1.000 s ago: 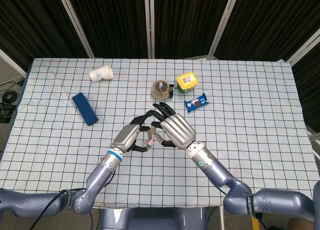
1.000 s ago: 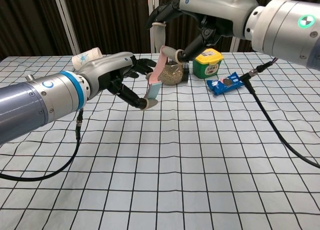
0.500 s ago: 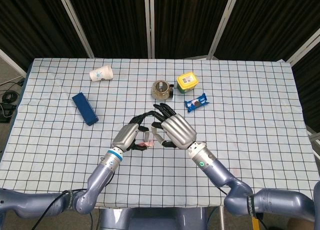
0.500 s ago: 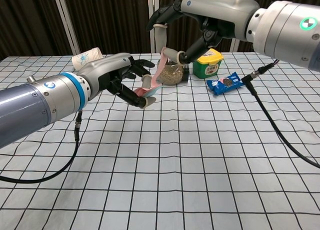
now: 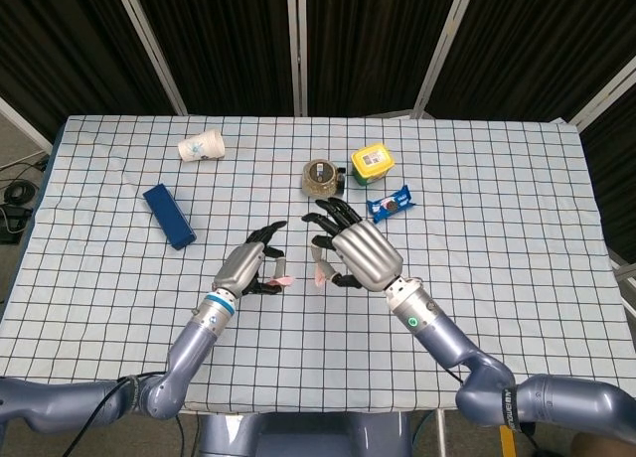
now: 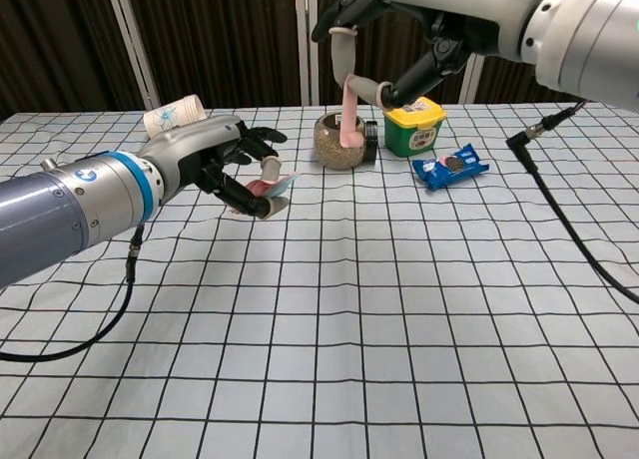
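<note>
My left hand [image 5: 245,268] [image 6: 212,163] pinches a small pink-and-blue wrapper piece [image 5: 281,278] [image 6: 268,187] above the checked tablecloth [image 5: 497,278]. To its right, my right hand [image 5: 359,254] [image 6: 419,25] pinches a pink strip [image 5: 320,274] [image 6: 349,115] that hangs down from its fingertips. The two hands are apart, with a gap between the two pieces. Both hands hover in the middle of the table, in front of a round jar [image 5: 320,177] [image 6: 339,145].
A yellow-lidded green tub [image 5: 372,162] [image 6: 415,125] and a blue snack packet [image 5: 389,205] [image 6: 449,167] lie right of the jar. A paper cup [image 5: 201,146] [image 6: 175,115] lies on its side at the back left, and a blue box [image 5: 168,216] sits at the left.
The hands have pulled apart. The joined wrapper has split: the pink strip went right with my right hand, the pink-and-blue piece stayed with my left, which drew back left.
</note>
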{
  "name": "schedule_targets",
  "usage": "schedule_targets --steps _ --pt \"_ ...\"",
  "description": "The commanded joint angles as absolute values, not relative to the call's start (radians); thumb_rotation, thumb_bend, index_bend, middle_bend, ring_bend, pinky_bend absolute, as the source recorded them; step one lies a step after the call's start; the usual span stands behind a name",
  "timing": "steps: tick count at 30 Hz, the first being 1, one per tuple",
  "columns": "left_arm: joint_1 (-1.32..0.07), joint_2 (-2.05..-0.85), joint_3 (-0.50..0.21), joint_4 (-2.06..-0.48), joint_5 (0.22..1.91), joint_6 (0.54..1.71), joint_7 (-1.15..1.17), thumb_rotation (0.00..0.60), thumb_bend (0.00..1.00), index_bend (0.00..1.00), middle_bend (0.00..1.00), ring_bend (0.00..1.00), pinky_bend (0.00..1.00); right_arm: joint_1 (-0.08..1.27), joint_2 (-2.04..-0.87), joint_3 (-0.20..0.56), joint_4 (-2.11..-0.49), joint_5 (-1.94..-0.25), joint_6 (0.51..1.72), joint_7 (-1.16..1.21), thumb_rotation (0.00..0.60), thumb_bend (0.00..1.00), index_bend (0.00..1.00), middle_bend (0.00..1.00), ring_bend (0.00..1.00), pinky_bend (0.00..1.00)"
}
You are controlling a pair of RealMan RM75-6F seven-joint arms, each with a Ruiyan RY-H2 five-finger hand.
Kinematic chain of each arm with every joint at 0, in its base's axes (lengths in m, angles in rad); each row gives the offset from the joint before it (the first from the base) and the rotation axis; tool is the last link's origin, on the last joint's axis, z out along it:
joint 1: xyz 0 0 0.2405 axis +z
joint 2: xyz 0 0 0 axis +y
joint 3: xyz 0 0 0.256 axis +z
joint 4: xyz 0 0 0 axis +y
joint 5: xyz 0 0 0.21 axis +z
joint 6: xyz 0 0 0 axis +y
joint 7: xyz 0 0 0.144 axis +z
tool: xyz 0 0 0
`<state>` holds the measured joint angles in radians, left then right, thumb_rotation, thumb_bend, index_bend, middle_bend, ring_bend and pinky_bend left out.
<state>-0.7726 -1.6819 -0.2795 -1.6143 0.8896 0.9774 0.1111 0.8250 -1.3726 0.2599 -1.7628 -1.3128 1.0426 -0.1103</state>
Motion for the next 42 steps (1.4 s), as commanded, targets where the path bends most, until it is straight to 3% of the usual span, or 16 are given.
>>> schedule_targets --steps 1,12,13,14,15,17,18,20,22,32,39,42 --pt "-0.766 -1.677 -0.275 -1.602 0.89 0.971 0.102 0.6 0.62 0.74 0.0 0.0 0.0 0.816 -1.355 0.26 -1.763 -1.322 1.049 -0.097 0.6 0.43 0.73 0.17 0.0 0.0" --pt "-0.725 -1.623 -0.223 -1.535 0.963 0.98 0.09 0.6 0.62 0.73 0.0 0.0 0.0 0.758 -1.282 0.208 -1.712 -1.368 1.064 -0.052 0.6 0.43 0.73 0.17 0.0 0.0" --pt "-0.719 -1.616 -0.214 -1.524 0.975 0.984 0.092 0.6 0.57 0.68 0.0 0.0 0.0 0.751 -1.28 0.197 -1.697 -1.373 1.063 -0.045 0.6 0.43 0.72 0.17 0.0 0.0" --pt "-0.713 -1.61 -0.206 -1.515 0.986 0.988 0.092 0.6 0.44 0.57 0.0 0.0 0.0 0.744 -1.279 0.187 -1.68 -1.377 1.063 -0.039 0.6 0.41 0.69 0.17 0.0 0.0" --pt "-0.705 -1.602 -0.196 -1.504 1.0 0.992 0.092 0.6 0.33 0.44 0.0 0.0 0.0 0.736 -1.28 0.178 -1.662 -1.382 1.064 -0.033 0.6 0.36 0.61 0.16 0.0 0.0" --pt "-0.689 -1.579 -0.177 -1.491 1.032 0.99 0.073 0.6 0.04 0.08 0.0 0.0 0.0 0.718 -1.285 0.151 -1.607 -1.398 1.067 -0.019 0.6 0.17 0.35 0.12 0.0 0.0" --pt "-0.679 -1.564 -0.172 -1.491 1.039 0.989 0.059 0.6 0.01 0.02 0.0 0.0 0.0 0.71 -1.274 0.131 -1.587 -1.392 1.047 -0.023 0.6 0.07 0.2 0.09 0.0 0.0" --pt "-0.669 -1.547 -0.171 -1.495 1.059 0.991 0.034 0.6 0.0 0.0 0.0 0.0 0.0 0.703 -1.262 0.12 -1.577 -1.396 1.041 -0.017 0.6 0.0 0.03 0.03 0.0 0.0" --pt "-0.659 -1.534 -0.172 -1.496 1.079 1.002 0.014 0.6 0.0 0.0 0.0 0.0 0.0 0.692 -1.25 0.112 -1.572 -1.405 1.047 -0.016 0.6 0.0 0.0 0.01 0.0 0.0" --pt "-0.58 -1.371 -0.154 -1.572 1.201 1.125 0.0 0.6 0.0 0.0 0.0 0.0 0.0 0.567 -1.113 0.055 -1.588 -1.526 1.231 0.017 0.6 0.0 0.0 0.0 0.0 0.0" --pt "-0.452 -1.187 -0.099 -1.641 1.293 1.256 -0.054 0.6 0.0 0.0 0.0 0.0 0.0 0.387 -1.036 0.006 -1.517 -1.576 1.46 0.126 0.6 0.0 0.0 0.0 0.0 0.0" --pt "-0.4 -1.158 -0.071 -1.635 1.328 1.307 -0.086 0.6 0.0 0.0 0.0 0.0 0.0 0.337 -1.03 -0.004 -1.503 -1.554 1.493 0.165 0.6 0.0 0.0 0.0 0.0 0.0"
